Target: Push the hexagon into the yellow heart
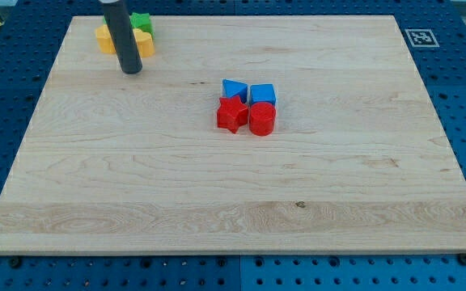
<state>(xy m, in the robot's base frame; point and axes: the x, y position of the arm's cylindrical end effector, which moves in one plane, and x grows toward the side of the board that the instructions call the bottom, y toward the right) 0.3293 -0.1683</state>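
Observation:
My tip rests on the wooden board near the view's top left. Just behind it sit yellow block parts: one piece to the rod's left and one piece to its right; the rod hides what lies between them, so I cannot tell which is the heart and which the hexagon. A green block sits right behind the right yellow piece, touching it. The tip stands just below these blocks, close to them.
Near the board's centre is a tight cluster: a blue triangle-like block, a blue cube, a red star and a red cylinder. A fiducial marker lies off the board's top right corner.

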